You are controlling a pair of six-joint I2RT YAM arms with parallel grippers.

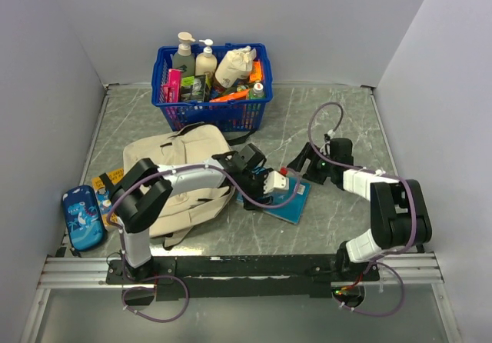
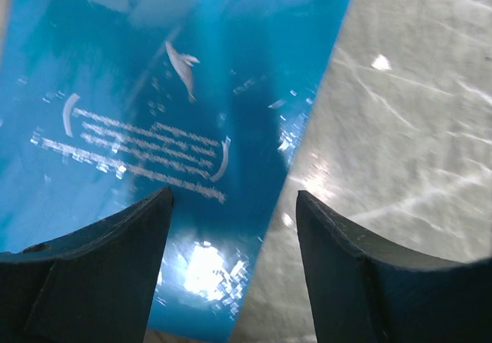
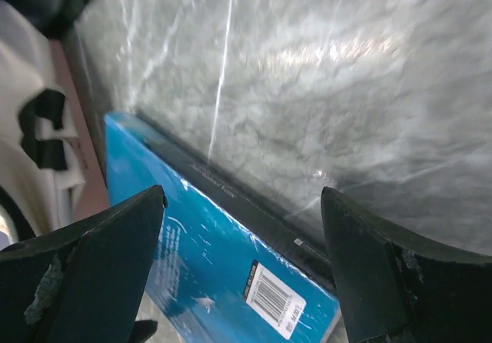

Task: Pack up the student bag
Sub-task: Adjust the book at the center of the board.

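I see the student bag [image 1: 184, 144] lying flat, left of the middle of the table [image 1: 330, 228], with a blue book [image 1: 292, 208] just right of it. The 2 wrist views show parted, empty jaws. The left gripper [image 2: 234, 197] stands over the book's edge, and the right gripper [image 3: 242, 193] is over its spine, near the barcode [image 3: 274, 303].

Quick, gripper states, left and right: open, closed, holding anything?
Left gripper: open, holding nothing, blue book edge in front of it.
Right gripper: open, holding nothing, facing the same book.
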